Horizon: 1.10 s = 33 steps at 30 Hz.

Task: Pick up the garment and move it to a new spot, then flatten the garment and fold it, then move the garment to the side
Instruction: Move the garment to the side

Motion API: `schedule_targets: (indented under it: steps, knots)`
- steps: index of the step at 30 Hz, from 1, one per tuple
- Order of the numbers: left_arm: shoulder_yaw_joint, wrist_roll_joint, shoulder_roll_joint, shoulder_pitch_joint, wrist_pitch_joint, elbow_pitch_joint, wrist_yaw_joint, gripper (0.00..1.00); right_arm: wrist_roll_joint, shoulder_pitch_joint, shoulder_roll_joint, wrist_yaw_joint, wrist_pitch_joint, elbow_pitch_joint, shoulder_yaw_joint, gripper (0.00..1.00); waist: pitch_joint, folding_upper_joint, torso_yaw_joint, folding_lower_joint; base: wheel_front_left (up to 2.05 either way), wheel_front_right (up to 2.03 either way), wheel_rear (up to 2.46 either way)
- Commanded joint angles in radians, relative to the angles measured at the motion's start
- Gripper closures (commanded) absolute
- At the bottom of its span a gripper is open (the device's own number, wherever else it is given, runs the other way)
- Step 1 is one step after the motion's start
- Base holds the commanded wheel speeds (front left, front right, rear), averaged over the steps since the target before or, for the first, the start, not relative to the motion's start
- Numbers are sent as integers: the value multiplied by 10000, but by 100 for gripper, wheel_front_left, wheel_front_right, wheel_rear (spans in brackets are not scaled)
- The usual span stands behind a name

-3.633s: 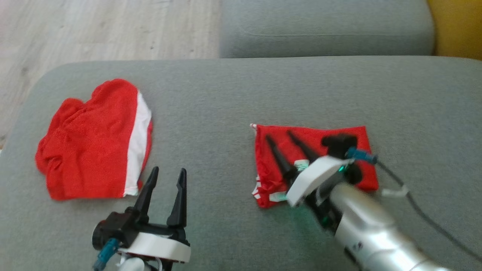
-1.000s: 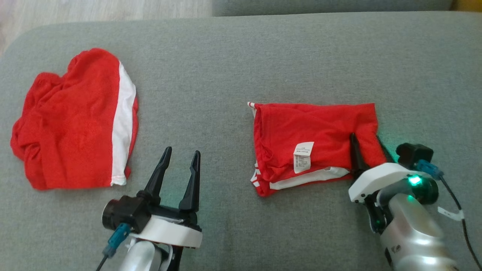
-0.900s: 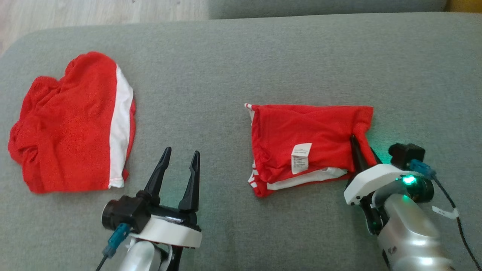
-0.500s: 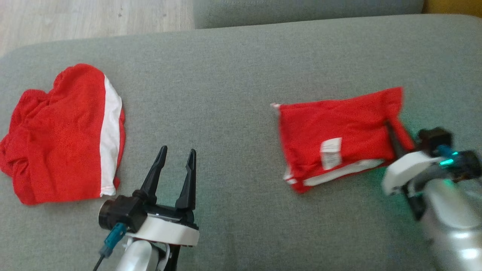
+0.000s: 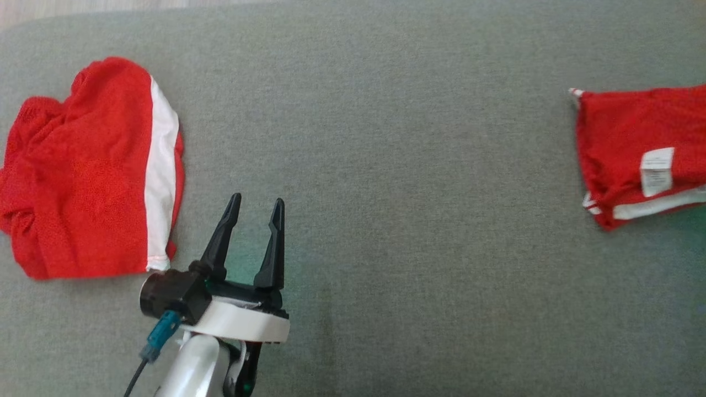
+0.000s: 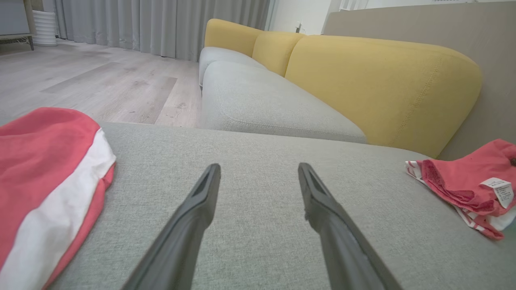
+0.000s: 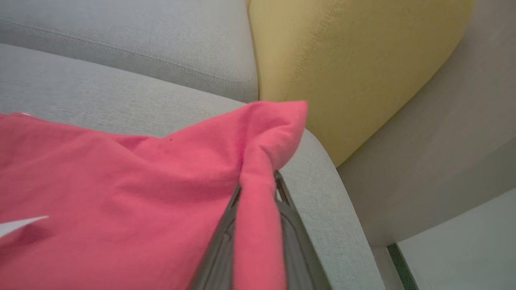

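The folded red garment with a white tag lies on the grey cushion at the right edge of the head view. It also lies at the right in the left wrist view. In the right wrist view my right gripper is shut on a raised corner of the garment, and the red cloth is pinched between its two fingers, which show on either side of it. My left gripper stands open over bare cushion at the lower left, with nothing between its fingers.
Another red garment with a white stripe lies left of my left gripper. The grey cushion is broad. Its right end drops off close to the held corner, next to a yellow backrest. Wooden floor lies beyond.
My right gripper has shut on the folded garment's right corner and dragged it to the right across the cushion. The head camera has shifted. My left gripper has stayed open in place.
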Motion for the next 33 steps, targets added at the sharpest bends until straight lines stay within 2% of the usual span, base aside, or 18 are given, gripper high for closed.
schedule_targets:
  steps: [1, 7, 11, 12, 13, 14, 20, 25, 33]
  knots:
    - [268, 56, 12, -303, -95, -293, -43, 0, 41, -239, -480, -7, -15, -48, 17, 100, 118, 0, 103, -1, 0, 0, 0]
    - [333, 89, 12, -416, -95, -257, -62, 0, -391, -751, -1036, -7, -122, 604, -486, 100, 300, 0, 170, -1, 0, 0, 0]
    - [317, 91, 12, -428, -95, -232, -73, 0, -619, -1002, -1049, -7, -190, 855, -825, 100, 291, 0, 153, -1, 0, 0, 0]
    - [307, 91, 12, -434, -95, -223, -75, 0, -689, -1053, -1036, -7, -206, 887, -864, 96, 285, 0, 146, -1, 0, 0, 0]
    - [301, 93, 12, -442, -95, -216, -77, 0, -750, -1109, -1023, -7, -227, 893, -923, 57, 278, 0, 136, -1, 0, 0, 0]
    - [297, 95, 12, -450, -95, -210, -77, 0, -788, -1165, -1005, -7, -246, 897, -1005, 1, 266, 0, 125, -1, 0, 0, 0]
    - [354, 94, 12, -408, -95, -151, -77, 0, -969, -1274, -731, -7, -312, 839, -1154, 0, 47, 0, 35, -1, 0, 0, 0]
    - [395, 29, 12, -271, -95, -106, -79, 0, -885, -1177, -223, -7, -339, 326, -1139, 0, -385, 0, -62, -1, 0, 0, 0]
    - [528, -31, 12, 220, -95, -317, -50, 0, 172, -24, 1540, -7, -346, -2197, -732, 0, -1602, 0, -331, -1, 0, 0, 0]
